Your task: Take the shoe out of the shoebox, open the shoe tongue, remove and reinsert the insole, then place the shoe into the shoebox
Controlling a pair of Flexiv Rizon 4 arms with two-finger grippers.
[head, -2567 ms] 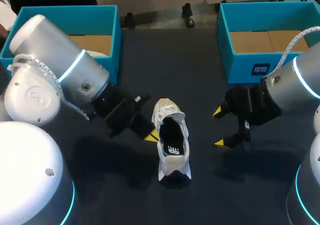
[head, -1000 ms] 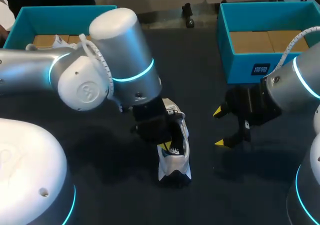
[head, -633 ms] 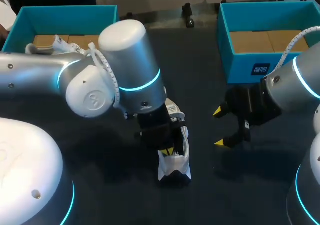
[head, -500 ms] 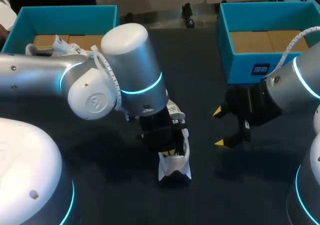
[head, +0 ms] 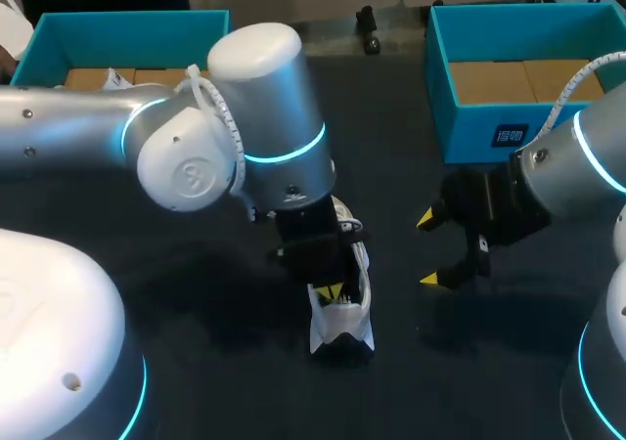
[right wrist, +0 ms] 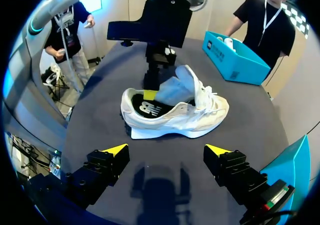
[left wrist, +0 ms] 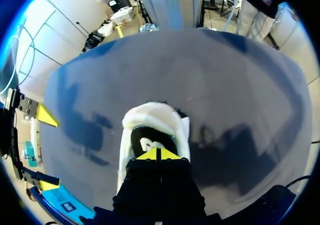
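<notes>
Head view showed the white shoe (head: 342, 323) standing on its sole near the middle of the dark table (head: 391, 147), toe pointing far. The left arm (head: 264, 117) came in from the left and hung over it, with the left gripper (head: 330, 290) set down into the shoe's opening. The right gripper (head: 427, 250) hovered to the right of the shoe, apart from it, its yellow tips spread wide and holding nothing. Two teal boxes sat on the far side, the left box (head: 117, 29) and the right box (head: 489, 132).

Left wrist view had the left gripper's yellow tips pressed together, clenched, just inside the opening over the dark insole (left wrist: 142, 136). I could not tell whether they pinched it. The shoe's white collar ringed the tips.

Right wrist view looked at the shoe side-on, ahead of the released right gripper and apart from it. The tongue (right wrist: 182, 87) stood lifted up out of the opening. The left gripper pointed straight down at the heel end of the insole. The left box lay beyond the shoe.
</notes>
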